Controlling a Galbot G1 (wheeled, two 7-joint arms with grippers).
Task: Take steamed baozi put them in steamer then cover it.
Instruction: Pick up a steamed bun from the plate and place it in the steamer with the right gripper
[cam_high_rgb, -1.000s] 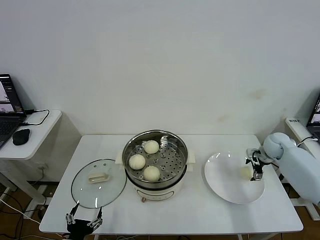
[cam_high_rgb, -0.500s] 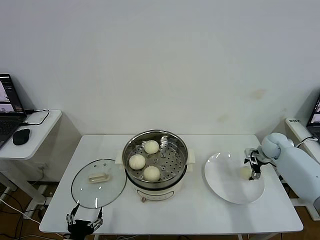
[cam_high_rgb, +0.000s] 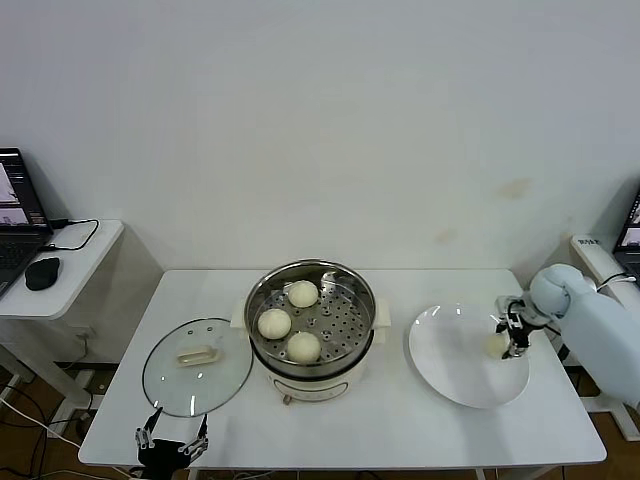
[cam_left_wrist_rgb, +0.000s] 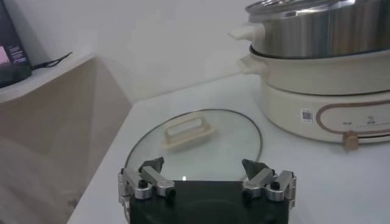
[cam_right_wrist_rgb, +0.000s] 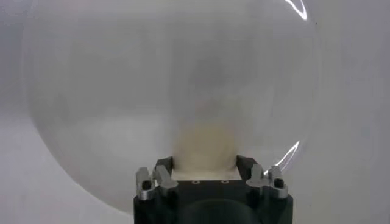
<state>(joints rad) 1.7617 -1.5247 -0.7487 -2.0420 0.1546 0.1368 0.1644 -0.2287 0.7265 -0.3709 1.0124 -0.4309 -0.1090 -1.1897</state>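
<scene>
Your right pincer (cam_high_rgb: 514, 338) sits over the far-right part of the white plate (cam_high_rgb: 450, 365), its fingers drawn in against the one steamed baozi (cam_high_rgb: 496, 345) that lies there; the right wrist view shows that bun (cam_right_wrist_rgb: 206, 146) wedged between the two fingertips, touching both, which the head view alone leaves unclear. Well off to that pincer's left, mid-counter (cam_high_rgb: 420, 420), the steamer (cam_high_rgb: 311, 318) stands uncovered with three more buns on its perforated tray. Further left again, the cover (cam_high_rgb: 196, 364) lies flat on the counter, handle up. Your left pincer (cam_high_rgb: 171, 438) hangs at the counter's near edge just short of the cover, fingers spread wide and holding nothing; its wrist view shows the cover (cam_left_wrist_rgb: 194, 141) right ahead of the fingertips and the steamer's cream base beyond, but none of the buns
</scene>
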